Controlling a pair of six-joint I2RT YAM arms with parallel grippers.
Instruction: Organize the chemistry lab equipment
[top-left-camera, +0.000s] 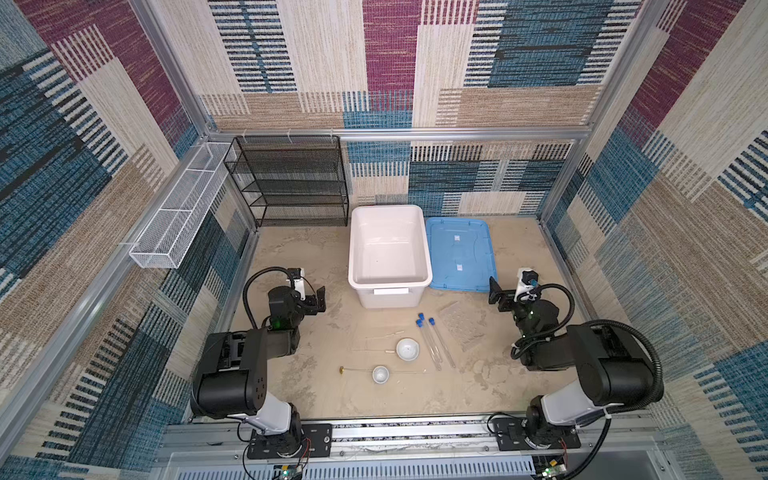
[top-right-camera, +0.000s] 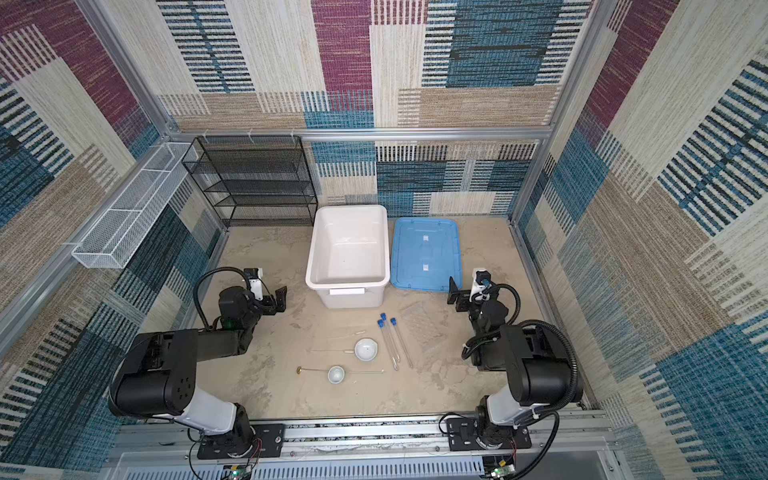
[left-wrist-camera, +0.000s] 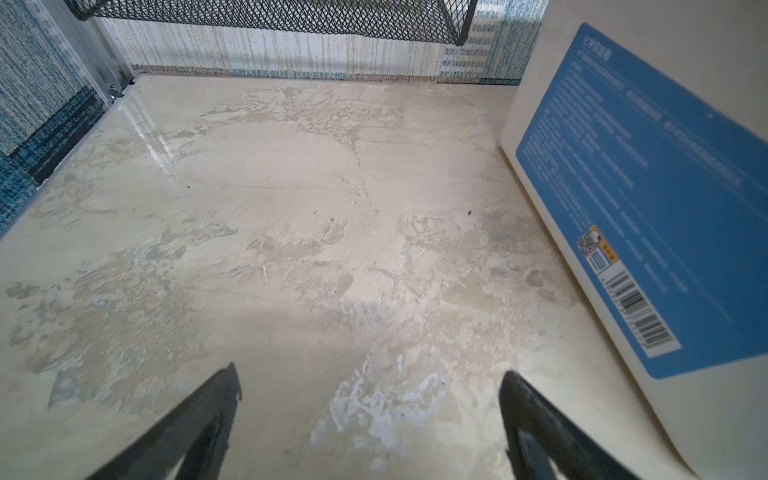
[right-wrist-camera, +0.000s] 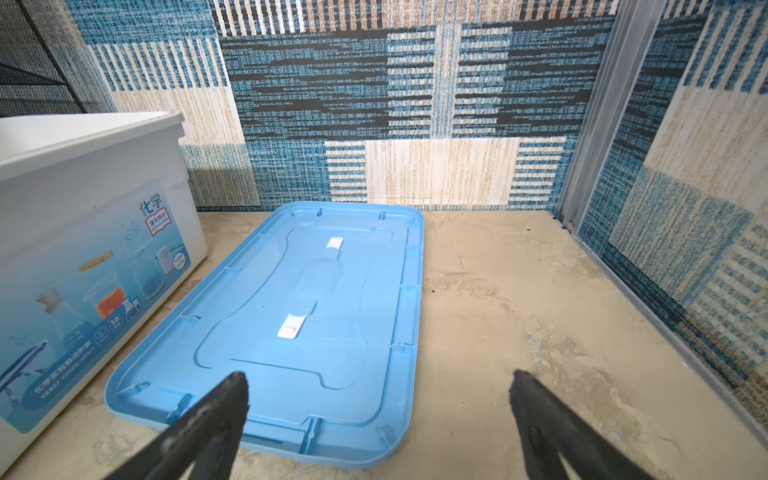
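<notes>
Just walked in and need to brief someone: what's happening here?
Nothing is being handled. The left gripper and right gripper hang open and empty, flanking the white bin and blue lid. Three blue-capped tubes, the clear rack, two white bowls and a brass-tipped rod lie on the table in front.

Setting: robot test cell staged as a chemistry bench, with an aluminium frame (top-left-camera: 415, 134) lined with patchwork carpet tiles (top-left-camera: 390, 50), left arm (top-left-camera: 232, 374) and right arm (top-left-camera: 606, 370) bolted to a front rail (top-left-camera: 415, 434), mottled beige tabletop (top-left-camera: 316, 390) carrying loose blue-capped tubes (top-left-camera: 442, 343), black mesh shelf (top-left-camera: 291, 183) against the back wall.
</notes>
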